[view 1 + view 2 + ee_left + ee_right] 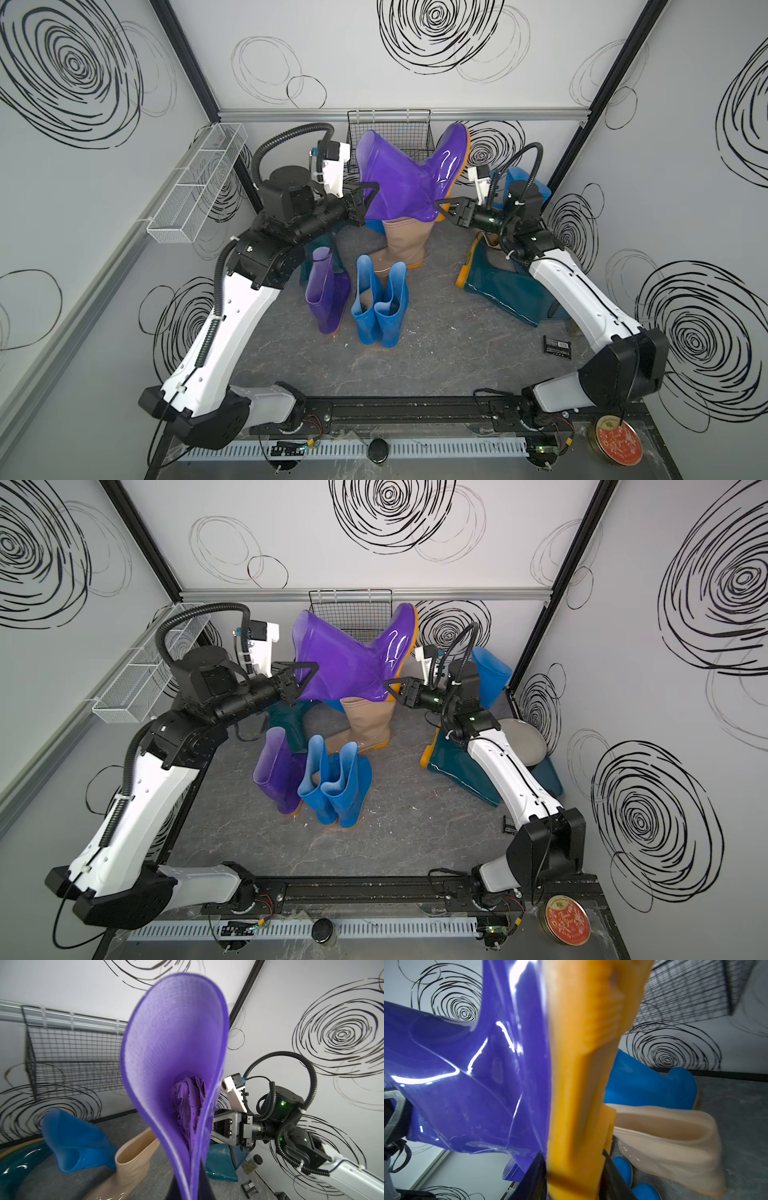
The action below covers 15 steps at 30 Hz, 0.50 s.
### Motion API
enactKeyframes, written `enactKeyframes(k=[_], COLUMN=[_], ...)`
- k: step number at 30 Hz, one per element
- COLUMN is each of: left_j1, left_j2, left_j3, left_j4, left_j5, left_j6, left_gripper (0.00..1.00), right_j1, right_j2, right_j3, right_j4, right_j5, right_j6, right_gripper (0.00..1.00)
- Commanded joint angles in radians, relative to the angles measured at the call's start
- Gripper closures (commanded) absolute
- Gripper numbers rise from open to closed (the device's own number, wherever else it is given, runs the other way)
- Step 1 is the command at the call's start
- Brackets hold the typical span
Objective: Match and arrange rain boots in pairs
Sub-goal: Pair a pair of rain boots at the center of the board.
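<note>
Left gripper [371, 192] pinches the purple boot [395, 178] by its cuff and right gripper [440, 206] is letting go of its heel, mid-air above the tan boot [401, 245]. This looks like a handover. Next, the left should stand it beside its mate [326, 291].

Glossy purple boot [395, 183] hangs tilted, toe up, above upright tan boot [401, 245].

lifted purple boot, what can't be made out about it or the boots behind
Right tool on the lifted purple boot: still touching or free unclear; in the right wrist view the blurred orange sole fills the frame.
Crumpled wad deep in its shaft: left wrist view, too dim to name.
Dark teal boot: both top views, mostly under the left arm.
Blue boot at the back: both top views, partly behind the right arm.
</note>
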Motion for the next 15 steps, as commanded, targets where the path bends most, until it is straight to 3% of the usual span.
enactKeyframes(k=[1,5,11,15], left_j1=[0.009,0.085,0.262,0.354], left_j2=[-0.037,-0.025,-0.041,-0.02], left_j3=[0.106,0.181,0.219,0.259], left_j4=[-0.002,-0.085,-0.094,-0.107], left_j5=[-0.196,-0.276,-0.27,-0.262], left_j6=[0.089,0.127,0.13,0.143], left_gripper=[1.0,1.0,1.0,1.0], right_j1=[0.093,0.173,0.243,0.274], right_j2=[0.102,0.284,0.531,0.6], right_j3=[0.12,0.301,0.62,0.694], right_j4=[0.085,0.105,-0.008,-0.034], right_j5=[-0.057,-0.065,-0.102,-0.104], right_j6=[-0.004,0.016,0.033,0.037], right_gripper=[0.61,0.56,0.28,0.18])
